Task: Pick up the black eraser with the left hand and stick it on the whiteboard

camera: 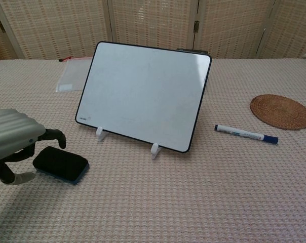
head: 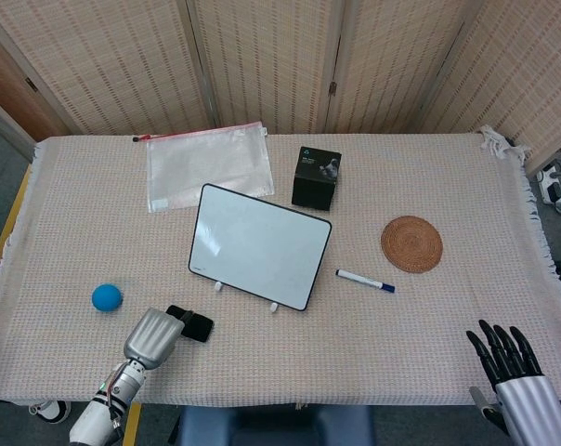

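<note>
The black eraser [head: 193, 324] [camera: 62, 163] lies flat on the cloth in front of the whiteboard's left corner. My left hand [head: 153, 336] [camera: 16, 143] hovers over its left end with fingers curved down around it, holding nothing. The whiteboard [head: 259, 245] [camera: 144, 94] stands tilted on two white feet at the table's centre. My right hand [head: 513, 358] is raised at the front right edge, fingers spread and empty, seen only in the head view.
A blue ball [head: 106, 297] sits left of the eraser. A marker pen [head: 365, 281] [camera: 245, 134] and a woven coaster [head: 411, 243] [camera: 281, 111] lie to the right. A black box [head: 317, 177] and a zip pouch [head: 206, 163] are behind the board.
</note>
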Controlling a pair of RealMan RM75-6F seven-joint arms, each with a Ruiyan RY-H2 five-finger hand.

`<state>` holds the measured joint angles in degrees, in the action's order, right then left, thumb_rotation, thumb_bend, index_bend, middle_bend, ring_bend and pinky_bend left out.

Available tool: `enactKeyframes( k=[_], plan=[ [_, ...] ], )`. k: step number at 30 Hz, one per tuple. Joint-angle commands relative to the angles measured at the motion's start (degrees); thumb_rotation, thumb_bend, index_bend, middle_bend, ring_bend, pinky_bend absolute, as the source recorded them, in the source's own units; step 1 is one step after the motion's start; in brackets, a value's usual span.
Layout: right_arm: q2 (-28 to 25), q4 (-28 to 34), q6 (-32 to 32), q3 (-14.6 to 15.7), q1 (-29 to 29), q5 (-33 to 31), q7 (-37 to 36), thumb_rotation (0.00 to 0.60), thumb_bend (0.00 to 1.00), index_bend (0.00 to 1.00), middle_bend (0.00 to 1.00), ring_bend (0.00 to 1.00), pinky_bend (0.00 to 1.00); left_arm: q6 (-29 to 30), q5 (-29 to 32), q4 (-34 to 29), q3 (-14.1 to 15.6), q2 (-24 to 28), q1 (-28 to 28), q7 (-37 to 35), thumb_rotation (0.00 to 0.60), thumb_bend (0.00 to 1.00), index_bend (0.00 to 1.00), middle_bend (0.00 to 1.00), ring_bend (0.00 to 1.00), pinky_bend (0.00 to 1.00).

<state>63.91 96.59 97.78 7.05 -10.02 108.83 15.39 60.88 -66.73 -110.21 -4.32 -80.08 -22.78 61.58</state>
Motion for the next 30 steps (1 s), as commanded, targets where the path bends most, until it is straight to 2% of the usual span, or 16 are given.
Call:
enactKeyframes(
  k=[1,11,21,30],
  plan=[
    [-0.2,0.2,-0.2,0.0,0.2,0.1,-0.2,0.600,0.31,0.00,0.00,0.00,0.00,1.5,4.2,0.5,-0.5,-2.1,-2.2,3.1,0.600,0.34,0.26,1.00,0.93,0.98],
    [-0.4,-0.4,0.8,0.2,-0.2,1.0,-1.2,0.600,0.31,0.00,0.00,0.00,0.00,3.8,12.3,1.7,-0.2,-4.2,-6.0,5.3,0.600,0.34,0.27,1.00,0.92,0.98],
    [-0.4,-0.3,0.5,0.1,-0.2,0.7,-1.2,0.600,0.31,0.00,0.00,0.00,0.00,5.0,16.9,2.9,0.7,-5.3,-9.4,5.2,0.600,0.34,0.29,1.00,0.92,0.98],
    [-0.3,-0.5,0.8,0.1,-0.4,0.8,-1.3,0.600,0.31,0.00,0.00,0.00,0.00,5.0,17.8,5.6,1.8,-6.2,-11.2,1.9,0.600,0.34,0.44,1.00,0.93,0.98]
  ],
)
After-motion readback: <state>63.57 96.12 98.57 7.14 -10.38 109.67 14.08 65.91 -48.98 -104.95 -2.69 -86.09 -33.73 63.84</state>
